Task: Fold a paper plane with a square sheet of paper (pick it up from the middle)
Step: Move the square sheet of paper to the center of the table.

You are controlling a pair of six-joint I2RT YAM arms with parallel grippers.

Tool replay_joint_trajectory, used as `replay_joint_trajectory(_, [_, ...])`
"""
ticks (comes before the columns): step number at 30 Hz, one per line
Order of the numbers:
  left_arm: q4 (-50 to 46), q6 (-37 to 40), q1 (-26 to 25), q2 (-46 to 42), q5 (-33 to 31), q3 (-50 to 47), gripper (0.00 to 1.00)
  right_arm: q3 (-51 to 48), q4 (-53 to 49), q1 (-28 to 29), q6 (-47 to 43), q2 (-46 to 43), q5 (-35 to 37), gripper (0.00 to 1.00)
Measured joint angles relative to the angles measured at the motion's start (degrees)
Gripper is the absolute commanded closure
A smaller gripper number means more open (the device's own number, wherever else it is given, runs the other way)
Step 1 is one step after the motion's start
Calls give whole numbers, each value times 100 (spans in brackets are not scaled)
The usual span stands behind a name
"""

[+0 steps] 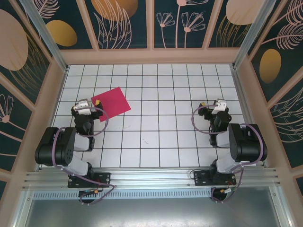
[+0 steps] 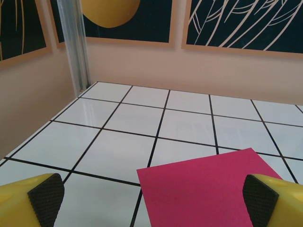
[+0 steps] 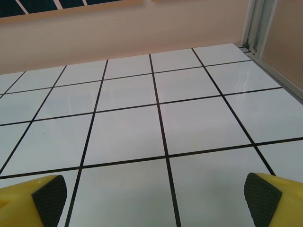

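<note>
Left gripper [image 2: 153, 201], right gripper [image 3: 154, 198]: fingers being held spread, nothing pinched. Square sheet of paper [image 2: 208, 187]: being seen flat between and beyond left fingers, seemingly untouched; judged light, limp, crease-prone; best pinched mid-sheet.

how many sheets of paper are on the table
1: a magenta-red square sheet of paper lies flat on the left of the gridded table, just ahead of the left gripper. Another sheet stacked beneath it cannot be ruled out.
</note>
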Motion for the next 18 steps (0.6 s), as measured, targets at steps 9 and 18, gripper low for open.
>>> replay_joint_trajectory(9, [0, -2, 0, 0, 42, 0, 1, 0, 0, -24, 17, 0, -44, 1])
replay_joint_trajectory(18, [0, 0, 0, 0, 68, 0, 1, 0, 0, -85, 20, 0, -170, 1])
